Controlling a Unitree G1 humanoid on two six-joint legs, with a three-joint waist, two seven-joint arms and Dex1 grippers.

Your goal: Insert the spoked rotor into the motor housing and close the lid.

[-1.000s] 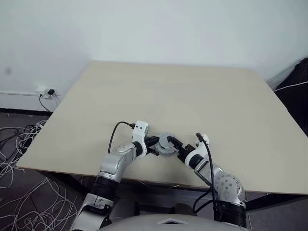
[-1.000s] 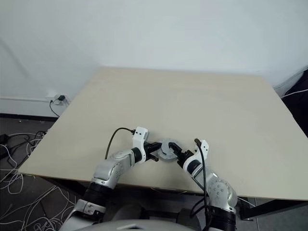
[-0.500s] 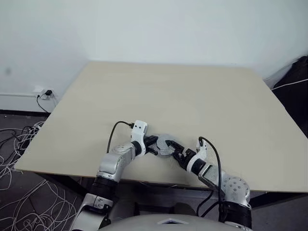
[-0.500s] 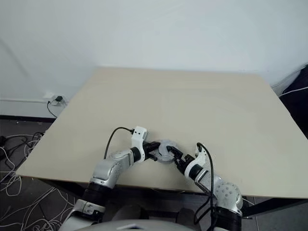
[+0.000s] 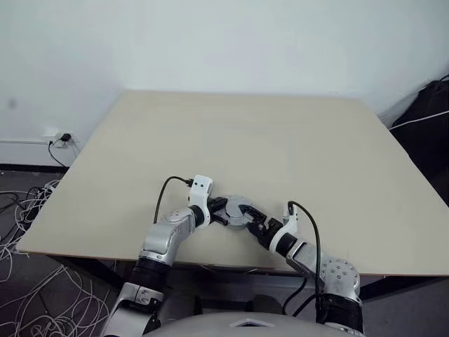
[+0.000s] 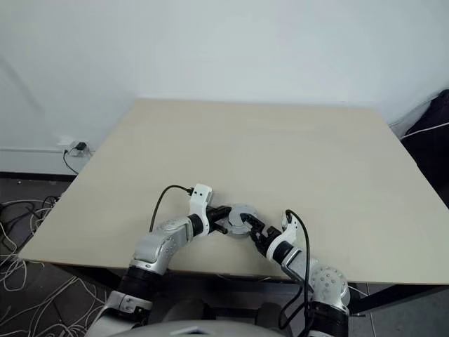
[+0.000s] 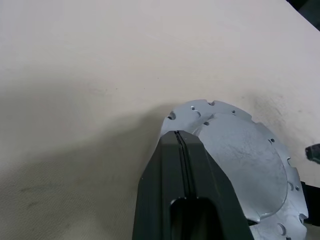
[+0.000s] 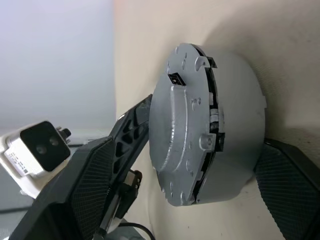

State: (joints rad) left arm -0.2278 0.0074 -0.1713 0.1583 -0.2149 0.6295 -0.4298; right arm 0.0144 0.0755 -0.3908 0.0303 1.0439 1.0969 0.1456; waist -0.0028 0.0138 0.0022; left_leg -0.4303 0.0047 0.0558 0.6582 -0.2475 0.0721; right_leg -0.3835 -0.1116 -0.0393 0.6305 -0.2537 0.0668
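Observation:
The pale silver lid [image 5: 239, 208] lies on top of a grey round body, the motor housing [image 8: 235, 125], near the table's front edge. A dark gap shows between the two along one side. The spoked rotor is hidden. My left gripper [image 5: 220, 212] is shut, and its black fingertips [image 7: 179, 135] rest on the lid's rim from the left. My right gripper [image 5: 252, 220] comes in from the right, rolled and open wide. One of its fingers [image 8: 95, 195] stands over the lid's face and the other against the housing's far side. Whether they press on it I cannot tell.
The beige table [image 5: 280, 140] stretches far behind the parts, and its front edge [image 5: 210, 263] runs just behind both wrists. Loose cables [image 5: 28, 309] lie on the floor at the left. A dark object [image 5: 431, 105] stands past the table's right edge.
My right gripper has slid left and rolled, staying open over the disc. The left gripper has kept its place on the lid. The camera has shifted slightly.

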